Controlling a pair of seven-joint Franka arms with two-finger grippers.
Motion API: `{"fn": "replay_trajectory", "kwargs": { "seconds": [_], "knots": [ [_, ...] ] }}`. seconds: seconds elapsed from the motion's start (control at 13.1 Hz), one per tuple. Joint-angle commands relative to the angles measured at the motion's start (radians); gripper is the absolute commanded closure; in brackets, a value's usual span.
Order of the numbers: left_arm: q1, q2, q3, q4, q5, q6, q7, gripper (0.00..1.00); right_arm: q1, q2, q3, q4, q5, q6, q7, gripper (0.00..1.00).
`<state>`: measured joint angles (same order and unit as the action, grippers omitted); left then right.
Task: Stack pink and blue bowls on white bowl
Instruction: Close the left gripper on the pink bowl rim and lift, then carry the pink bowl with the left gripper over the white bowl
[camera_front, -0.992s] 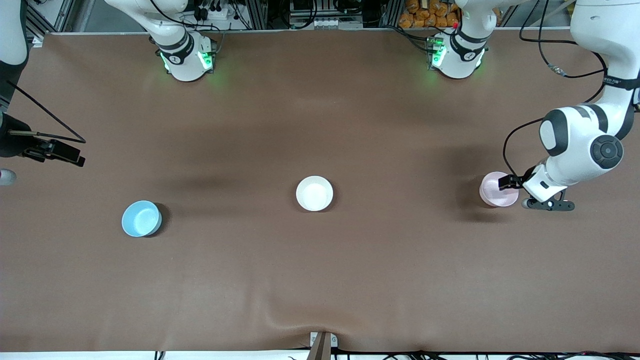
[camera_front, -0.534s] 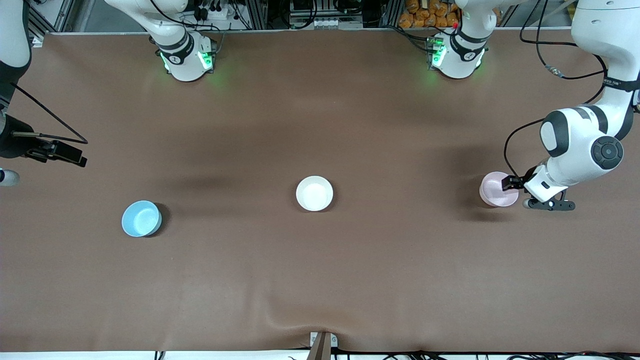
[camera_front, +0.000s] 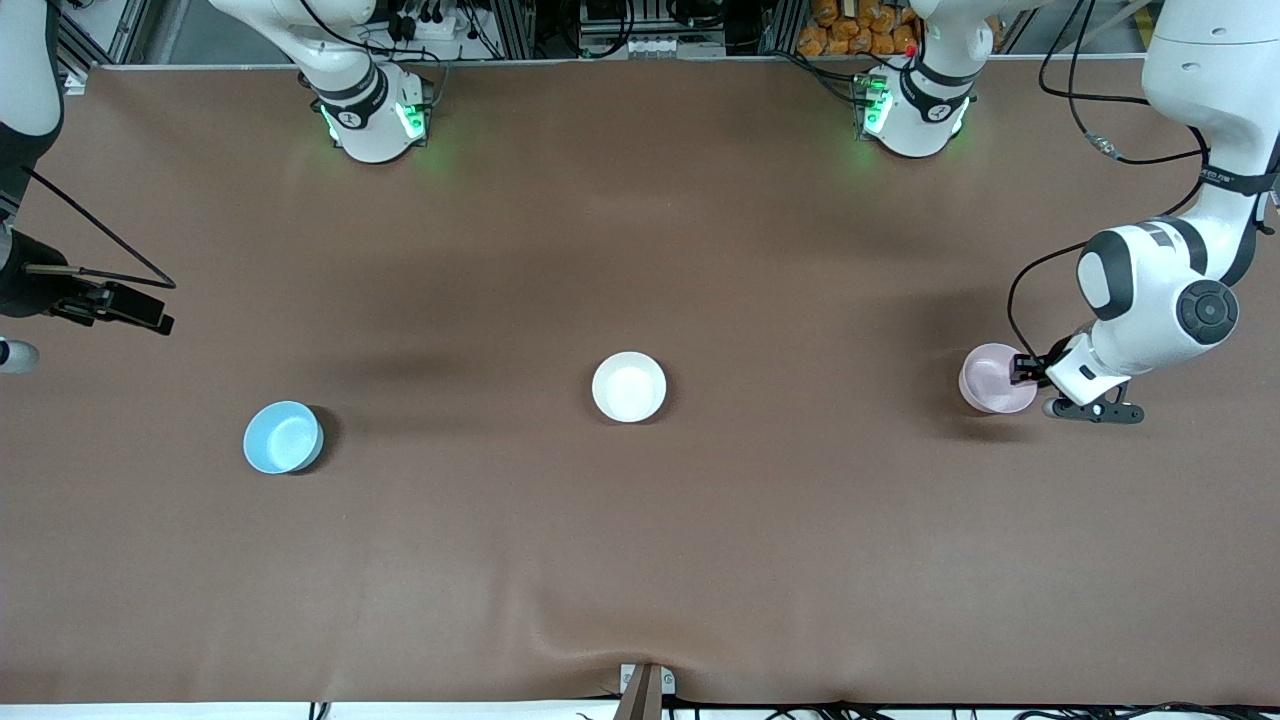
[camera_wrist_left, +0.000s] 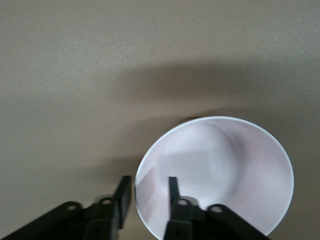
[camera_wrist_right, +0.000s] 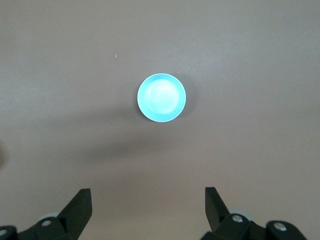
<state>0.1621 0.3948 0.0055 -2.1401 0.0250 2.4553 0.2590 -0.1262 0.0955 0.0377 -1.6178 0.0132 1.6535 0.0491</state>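
While the right gripper (camera_wrist_right: 147, 210) is waiting, spread wide, the left gripper (camera_wrist_left: 147, 192) is straddling the pink bowl's (camera_front: 992, 378) slick, thin rim, unclamped.

Even overhead light, soft arm shadows on the table (camera_front: 640, 560), left wrist view blurred, fingers (camera_wrist_left: 173, 187) unsharp

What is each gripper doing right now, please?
Left gripper: fingers straddle the rim of the glossy pale pink bowl, one inside, one outside; grip not confirmed.
Right gripper: open, empty, high above the glossy sky-blue bowl.
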Motion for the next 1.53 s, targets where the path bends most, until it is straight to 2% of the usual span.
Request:
{"fn": "replay_trajectory", "kwargs": {
  "seconds": [0.0,0.08,0.38,0.69,0.92,0.99,1.07,1.3,1.45],
  "knots": [
    [0.011,-0.007,-0.01,-0.011,0.009,0.017,0.012,0.93,-0.003,0.001,0.004,-0.004,-0.015,0.009,-0.006,0.0],
    [0.011,-0.008,-0.01,-0.009,0.007,0.017,0.012,1.0,-0.003,0.001,0.005,-0.004,-0.015,0.009,-0.006,0.0],
    [0.011,-0.031,-0.028,0.0,-0.013,-0.01,0.005,1.0,0.0,0.004,0.005,-0.004,-0.015,0.02,-0.006,0.0],
    [-0.007,-0.03,-0.117,0.084,-0.132,-0.09,-0.033,1.0,0.0,0.007,0.004,-0.004,-0.015,0.02,-0.006,0.0],
    [-0.022,-0.027,-0.224,0.144,-0.139,-0.099,-0.201,1.0,-0.001,0.009,0.005,-0.004,-0.015,0.02,-0.006,0.0],
    [-0.047,-0.014,-0.269,0.166,-0.139,-0.111,-0.292,1.0,-0.001,0.009,0.004,-0.004,-0.015,0.02,-0.006,0.0],
    [-0.09,-0.007,-0.284,0.192,-0.139,-0.113,-0.378,1.0,-0.001,0.009,0.005,-0.004,-0.015,0.02,-0.006,0.0],
    [-0.274,0.036,-0.285,0.27,-0.137,-0.119,-0.668,1.0,0.0,0.009,0.005,-0.004,-0.015,0.02,-0.006,0.0],
    [-0.375,0.076,-0.285,0.359,-0.14,-0.171,-0.812,1.0,0.0,0.01,0.004,-0.004,-0.015,0.02,-0.005,0.0]
  ]
}}
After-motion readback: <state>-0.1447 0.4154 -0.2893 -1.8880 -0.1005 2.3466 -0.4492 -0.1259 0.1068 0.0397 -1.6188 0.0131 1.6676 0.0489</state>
